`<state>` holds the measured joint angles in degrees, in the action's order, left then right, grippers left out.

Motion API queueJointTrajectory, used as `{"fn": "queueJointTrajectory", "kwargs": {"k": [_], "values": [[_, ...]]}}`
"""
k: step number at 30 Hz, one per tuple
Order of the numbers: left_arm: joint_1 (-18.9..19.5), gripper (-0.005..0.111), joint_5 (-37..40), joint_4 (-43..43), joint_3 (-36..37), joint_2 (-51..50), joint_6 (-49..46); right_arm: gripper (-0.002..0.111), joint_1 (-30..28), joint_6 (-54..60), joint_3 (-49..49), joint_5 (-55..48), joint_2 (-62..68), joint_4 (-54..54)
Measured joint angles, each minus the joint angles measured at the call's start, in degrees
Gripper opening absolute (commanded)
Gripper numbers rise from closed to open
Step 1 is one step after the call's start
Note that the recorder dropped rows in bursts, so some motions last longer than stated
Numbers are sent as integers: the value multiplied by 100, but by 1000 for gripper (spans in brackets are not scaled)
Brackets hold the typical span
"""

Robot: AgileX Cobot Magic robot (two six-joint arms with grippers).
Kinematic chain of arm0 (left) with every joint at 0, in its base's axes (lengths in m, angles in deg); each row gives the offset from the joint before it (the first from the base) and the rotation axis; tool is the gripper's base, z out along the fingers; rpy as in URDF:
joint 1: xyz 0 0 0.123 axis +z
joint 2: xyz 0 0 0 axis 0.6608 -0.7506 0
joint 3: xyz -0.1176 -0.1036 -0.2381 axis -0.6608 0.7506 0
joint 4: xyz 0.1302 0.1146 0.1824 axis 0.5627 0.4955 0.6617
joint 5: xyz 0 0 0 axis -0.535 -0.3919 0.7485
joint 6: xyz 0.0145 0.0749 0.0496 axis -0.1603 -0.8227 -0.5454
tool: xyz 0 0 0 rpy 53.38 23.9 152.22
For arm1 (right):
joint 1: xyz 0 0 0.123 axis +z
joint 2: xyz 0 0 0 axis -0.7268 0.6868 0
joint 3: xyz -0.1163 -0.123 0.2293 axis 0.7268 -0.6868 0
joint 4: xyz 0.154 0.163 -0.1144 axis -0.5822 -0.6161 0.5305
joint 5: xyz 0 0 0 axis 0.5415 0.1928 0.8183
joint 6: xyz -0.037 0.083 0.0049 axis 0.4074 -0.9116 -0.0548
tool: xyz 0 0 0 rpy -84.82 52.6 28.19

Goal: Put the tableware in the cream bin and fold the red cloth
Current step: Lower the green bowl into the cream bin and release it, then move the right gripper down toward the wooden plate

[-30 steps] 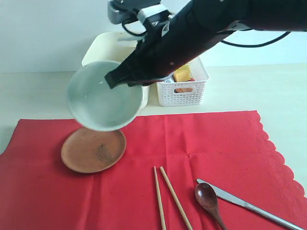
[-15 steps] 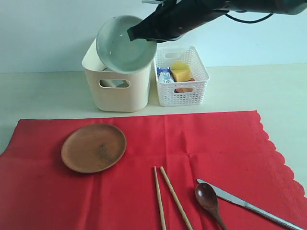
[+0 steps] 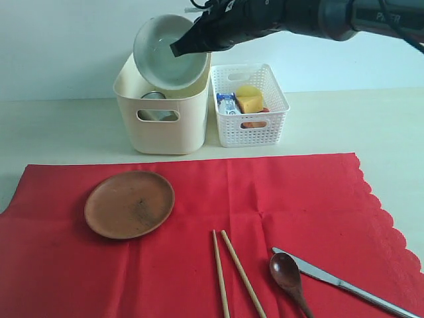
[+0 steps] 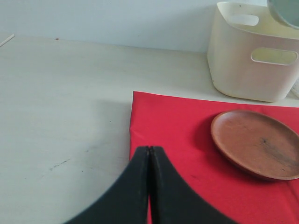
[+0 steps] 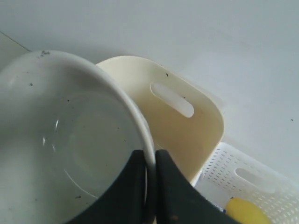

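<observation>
Pale green-white, the bowl (image 3: 165, 56) hangs tilted at the open top of the cream bin (image 3: 165, 129), its rim pinched in the narrow jaws of our right gripper (image 3: 179, 48), so we judge the bin lies straight below, while our left gripper (image 4: 149, 156), closed on nothing, hovers at an edge of the red cloth (image 4: 187, 140).

The tilted bowl (image 3: 162, 58) blocks the mouth of the cream bin (image 3: 162, 138). The lattice basket (image 3: 252, 137) crowds its 3 o'clock side, and bare worktop (image 3: 59, 126) lies open at 9 o'clock.
</observation>
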<state>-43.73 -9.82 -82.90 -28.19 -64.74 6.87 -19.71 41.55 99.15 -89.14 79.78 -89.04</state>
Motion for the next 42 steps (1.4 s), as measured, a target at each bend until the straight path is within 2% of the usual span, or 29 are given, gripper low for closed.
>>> {"fn": "queueJointTrajectory", "kwargs": {"k": [6, 8, 11, 16, 20, 27, 38, 42], "values": [[0, 0, 0, 0, 0, 0, 0, 0, 0, 22, 97, 21, 331, -23], [0, 0, 0, 0, 0, 0, 0, 4, 0, 86, 97, 23, 439, -23], [0, 0, 0, 0, 0, 0, 0, 14, 0, 126, 97, 23, 550, -34], [0, 0, 0, 0, 0, 0, 0, 42, 0, 136, 97, 55, 574, -45], [0, 0, 0, 0, 0, 0, 0, 52, 0, 136, 97, 78, 574, -56], [0, 0, 0, 0, 0, 0, 0, 53, 0, 113, 110, -525, 147, -100], [0, 0, 0, 0, 0, 0, 0, 53, 0, -380, 129, -2375, -941, -165], [0, 0, 0, 0, 0, 0, 0, 51, 0, -446, 129, -2962, -1086, -686]]}}
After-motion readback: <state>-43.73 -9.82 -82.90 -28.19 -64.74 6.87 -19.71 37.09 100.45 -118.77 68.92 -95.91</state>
